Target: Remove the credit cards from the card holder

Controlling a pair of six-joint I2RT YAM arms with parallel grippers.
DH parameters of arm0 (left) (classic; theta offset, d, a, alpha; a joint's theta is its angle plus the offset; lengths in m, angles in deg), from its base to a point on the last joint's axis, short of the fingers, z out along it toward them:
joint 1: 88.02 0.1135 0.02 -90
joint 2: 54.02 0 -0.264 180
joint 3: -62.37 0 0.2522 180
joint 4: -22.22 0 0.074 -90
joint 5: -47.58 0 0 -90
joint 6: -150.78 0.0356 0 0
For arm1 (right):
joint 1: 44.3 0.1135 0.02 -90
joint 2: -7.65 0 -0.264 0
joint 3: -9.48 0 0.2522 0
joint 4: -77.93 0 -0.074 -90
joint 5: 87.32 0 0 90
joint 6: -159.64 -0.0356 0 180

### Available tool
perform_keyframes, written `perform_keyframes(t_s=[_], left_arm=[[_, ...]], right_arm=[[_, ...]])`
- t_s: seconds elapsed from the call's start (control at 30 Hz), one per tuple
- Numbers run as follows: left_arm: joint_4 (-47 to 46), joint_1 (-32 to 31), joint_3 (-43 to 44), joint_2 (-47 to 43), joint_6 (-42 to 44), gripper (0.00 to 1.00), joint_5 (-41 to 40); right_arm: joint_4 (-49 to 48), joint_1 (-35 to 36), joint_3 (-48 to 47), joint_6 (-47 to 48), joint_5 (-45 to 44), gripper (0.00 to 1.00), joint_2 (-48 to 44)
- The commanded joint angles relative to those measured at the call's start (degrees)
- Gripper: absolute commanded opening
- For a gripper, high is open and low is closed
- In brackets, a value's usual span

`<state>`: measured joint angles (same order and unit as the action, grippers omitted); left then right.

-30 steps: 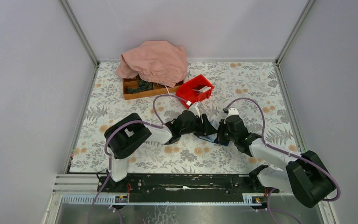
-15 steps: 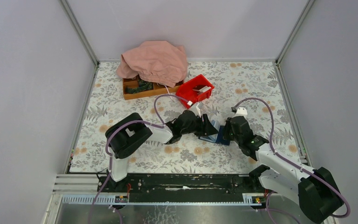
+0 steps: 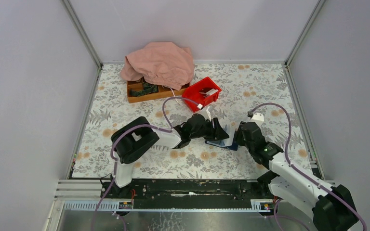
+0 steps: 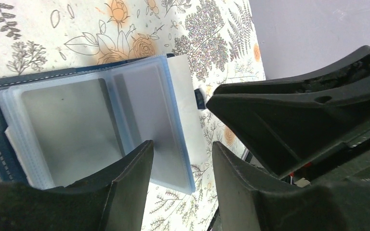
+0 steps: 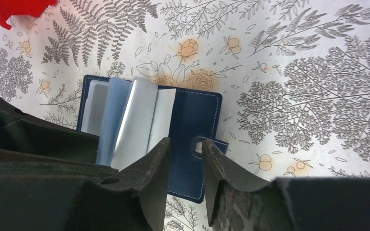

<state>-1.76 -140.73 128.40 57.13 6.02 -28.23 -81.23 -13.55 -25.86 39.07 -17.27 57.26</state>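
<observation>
Left gripper [image 4: 182,151] hangs with its fingers spread over the open card holder [image 5: 192,115], tips at the loose edge of the clear sleeves [image 4: 139,91] and pinching nothing I can make out. The right gripper [image 5: 185,144] is likewise parted and empty, just above the dark blue cover. The holder lies flat on the floral worktop [image 3: 125,110], right of the middle between its side edges and nearer the near edge. Grey credit cards [image 4: 67,125] sit inside the sleeves, so extraction seems not yet begun. Next, one arm probably pins the cover while the other pinches a card's edge and slides it out.
</observation>
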Motion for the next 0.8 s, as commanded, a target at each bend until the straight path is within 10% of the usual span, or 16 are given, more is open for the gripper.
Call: perform_keyframes(t_s=[0.0, 0.4, 0.77], left_arm=[[-2.45, -0.99, 2.51, 1.83, -0.43, 0.56, 1.15], [-0.92, -2.45, 4.86, 3.06, -0.05, 0.56, 1.01], [-0.17, -2.62, 4.1, 2.43, 1.68, 0.56, -0.67]], right_arm=[[3.27, 0.11, -2.22, -1.61, -5.14, 0.38, -4.41], [5.67, 0.11, -0.56, -2.52, -8.88, 0.6, -11.79], [0.46, 0.11, 1.25, -1.13, -1.96, 0.21, -9.84]])
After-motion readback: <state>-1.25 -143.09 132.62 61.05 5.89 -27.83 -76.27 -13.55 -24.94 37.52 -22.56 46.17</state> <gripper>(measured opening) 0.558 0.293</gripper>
